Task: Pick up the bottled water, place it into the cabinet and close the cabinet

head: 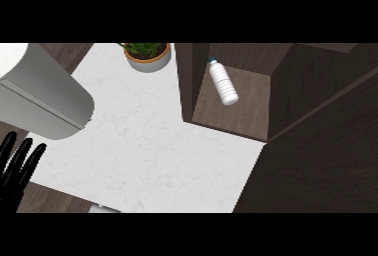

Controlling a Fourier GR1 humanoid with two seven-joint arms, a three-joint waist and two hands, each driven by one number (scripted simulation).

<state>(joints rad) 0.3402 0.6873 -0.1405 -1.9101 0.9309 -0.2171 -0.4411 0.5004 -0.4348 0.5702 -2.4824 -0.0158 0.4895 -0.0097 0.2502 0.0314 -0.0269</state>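
The white plastic water bottle with a blue cap (223, 83) was found lying on its side inside the dark brown wooden cabinet (244, 112), on the compartment floor, cap pointing away from the robot. No hand was in contact with it. The cabinet door (325, 150) was seen standing open, to the near right of the compartment.

The black left hand (16, 167) was observed at the lower left edge of the view, resting with fingers straight and upright, released and grasping nothing. The bottle lay well apart from this hand, far to its right and beyond it. The right hand was not seen.

Between hand and cabinet, the white marbled countertop (148, 155) was spread. Beyond the hand, a large grey rounded appliance (44, 100) was located, and further off, just beside the cabinet's left wall, a green plant in a light grey round pot (148, 55) with an orange rim.
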